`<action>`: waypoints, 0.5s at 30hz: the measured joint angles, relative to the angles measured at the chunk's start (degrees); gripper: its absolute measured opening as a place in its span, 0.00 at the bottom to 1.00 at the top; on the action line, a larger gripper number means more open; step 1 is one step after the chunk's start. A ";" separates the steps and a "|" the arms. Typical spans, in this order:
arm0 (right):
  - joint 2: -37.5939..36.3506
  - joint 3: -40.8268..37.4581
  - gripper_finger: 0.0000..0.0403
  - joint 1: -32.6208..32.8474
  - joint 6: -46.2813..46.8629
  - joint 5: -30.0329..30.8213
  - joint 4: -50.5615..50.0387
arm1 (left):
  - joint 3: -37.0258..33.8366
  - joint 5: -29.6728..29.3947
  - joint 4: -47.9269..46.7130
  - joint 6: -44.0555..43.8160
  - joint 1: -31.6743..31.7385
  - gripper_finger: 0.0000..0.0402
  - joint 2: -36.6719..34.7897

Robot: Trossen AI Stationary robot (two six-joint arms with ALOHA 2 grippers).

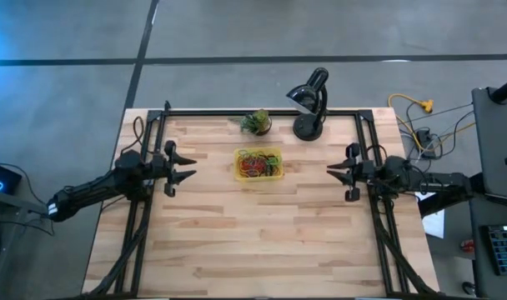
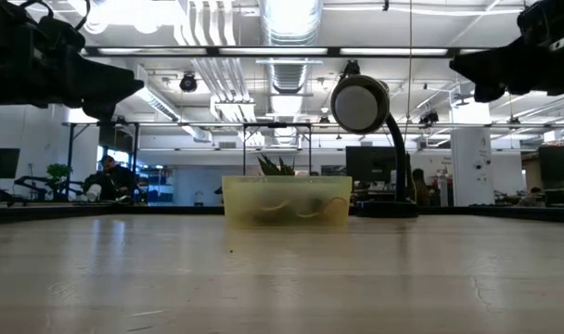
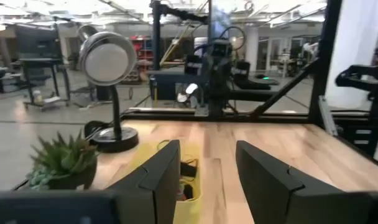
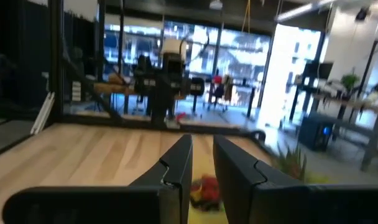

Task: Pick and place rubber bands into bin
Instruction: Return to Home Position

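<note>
The bin [image 1: 258, 150] lies between left tool [image 1: 193, 167] and right tool [image 1: 328, 171].

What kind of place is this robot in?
Probably a robotics lab in a big open hall: bare ceiling ducts, a wooden workbench, with a left arm and right arm mounted beside it.

Glaring ceiling lights [image 2: 287, 17], evenly lit table [image 1: 262, 237]

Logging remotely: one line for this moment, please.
bands in bin | left gripper open, table's left | right gripper shut, table's right
</note>
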 joint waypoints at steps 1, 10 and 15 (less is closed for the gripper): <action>0.06 0.00 0.15 0.00 0.52 0.02 -1.06 | 0.00 0.59 0.08 0.01 0.00 0.35 0.09; -0.06 -0.02 0.15 0.00 1.77 0.23 -4.24 | 0.00 4.03 0.21 -1.69 -0.02 0.35 2.06; -0.06 -0.02 0.15 0.00 1.95 0.26 -3.98 | 0.00 7.77 0.51 -3.17 -1.35 0.35 3.43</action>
